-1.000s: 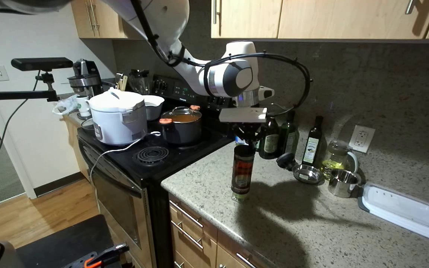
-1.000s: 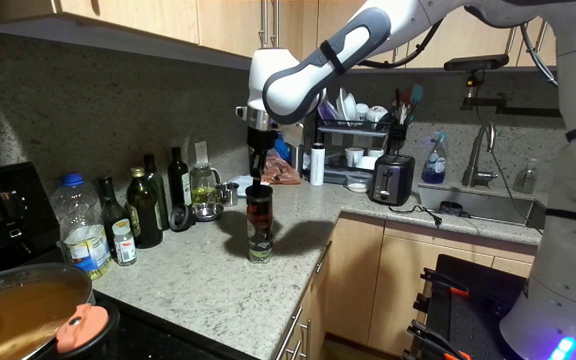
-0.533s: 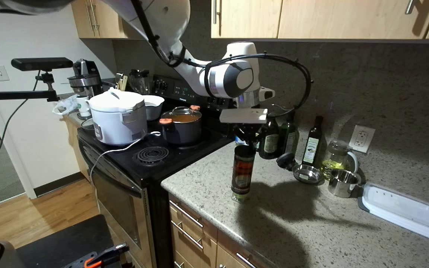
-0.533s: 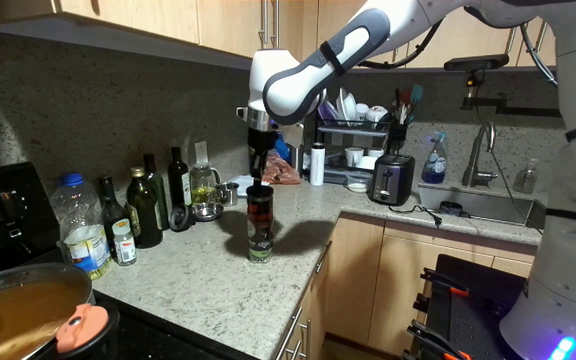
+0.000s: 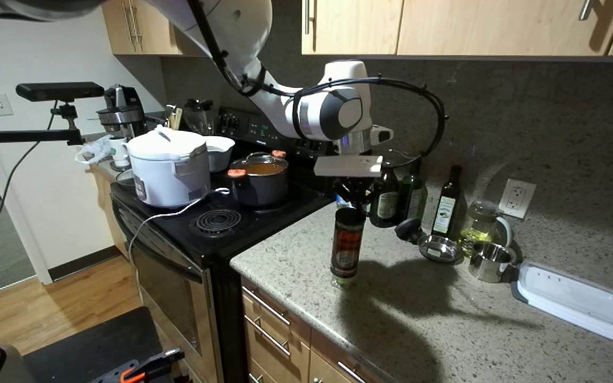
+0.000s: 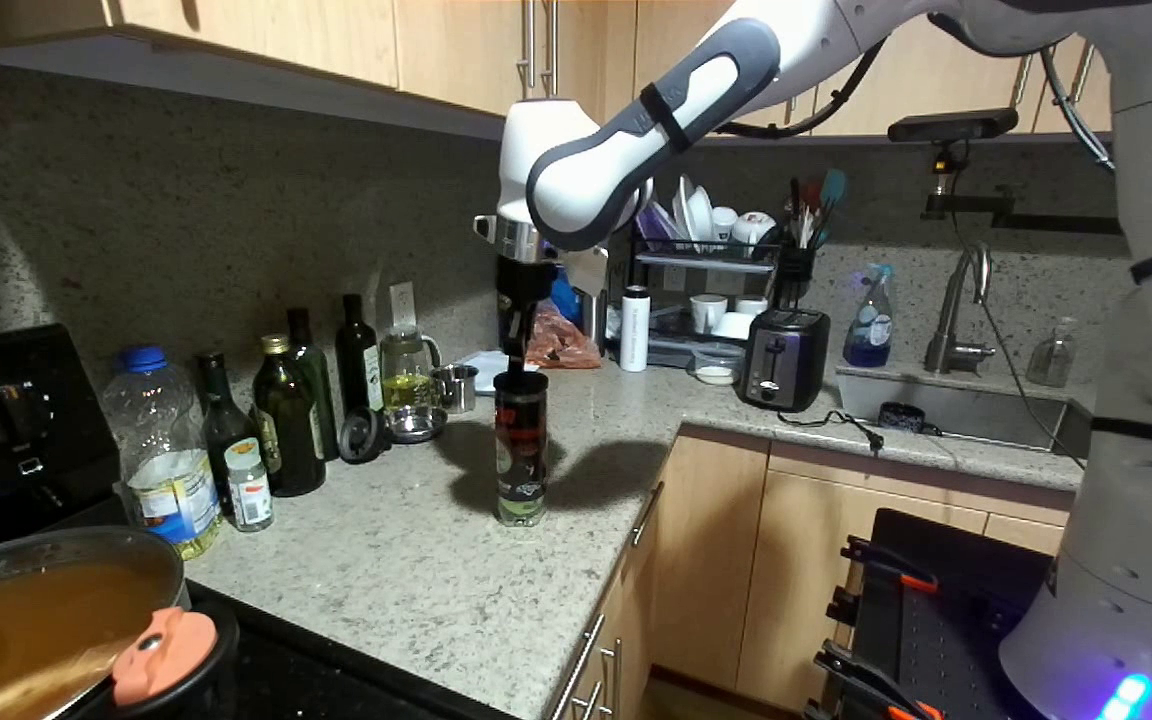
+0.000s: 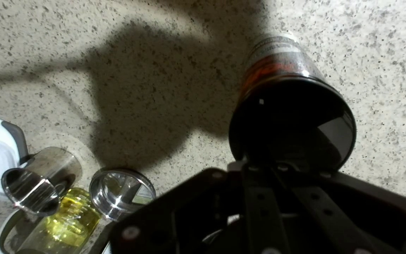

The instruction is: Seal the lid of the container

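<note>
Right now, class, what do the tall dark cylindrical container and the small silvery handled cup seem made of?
The container: glossy clear glass or plastic, unclear which; it looks transparent near the bottom. The cup: probably polished metal, judging by its bright reflections.

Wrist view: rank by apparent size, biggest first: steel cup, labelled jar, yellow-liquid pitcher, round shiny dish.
1. Labelled jar, clearly.
2. Steel cup and yellow-liquid pitcher: unsure which leads; the pitcher runs out of frame.
3. Round shiny dish.
</note>
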